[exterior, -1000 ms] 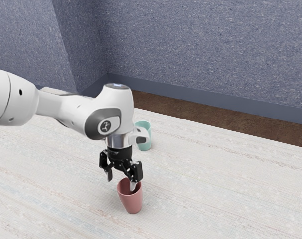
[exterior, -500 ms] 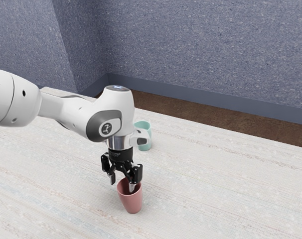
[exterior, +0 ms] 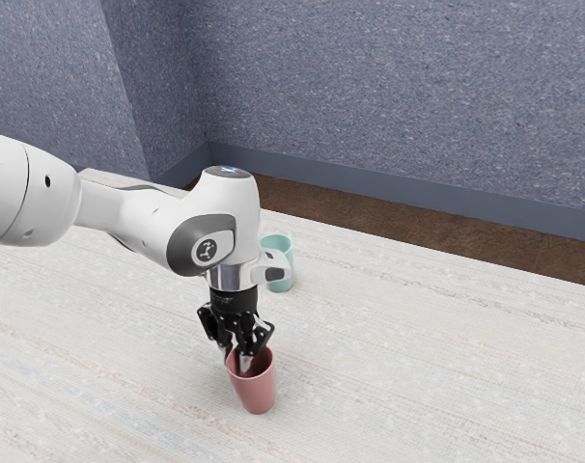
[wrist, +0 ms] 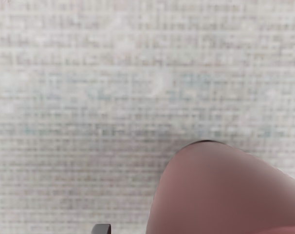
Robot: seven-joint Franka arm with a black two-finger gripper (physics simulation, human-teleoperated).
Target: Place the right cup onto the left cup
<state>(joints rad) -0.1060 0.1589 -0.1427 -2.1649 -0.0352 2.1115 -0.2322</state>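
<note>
At the exterior view's left, the white arm (exterior: 119,207) reaches in from up behind the claw (exterior: 236,360), over the pale table (exterior: 418,367), while part of the speckled blue-grey wall (exterior: 61,77) juts forward in the distance beyond it. Next comes the claw itself, black, pointing down, its two fingers apart by a small gap and set astride the wall of the pink cup (exterior: 258,391). The finger toward the exterior view's left is outside the cup, close by the rim, and the other dips inside the mouth. In the wrist view the outer fingertip (wrist: 101,229) has bare cloth-like tabletop between it and the cup's side, so the claw is not clamped on anything. The pink cup stands on the table right under the claw, the bulk of it a little toward the exterior view's right, mouth up. Farther right and beyond the claw, well apart from the pink cup, the teal cup (exterior: 282,249) is upright on the table, partly hidden by the arm's end. Past the table's far edge, beyond both claw and cups, runs a brown strip of floor (exterior: 418,227), with a smooth blue-grey baseboard (exterior: 418,190) along it.
</note>
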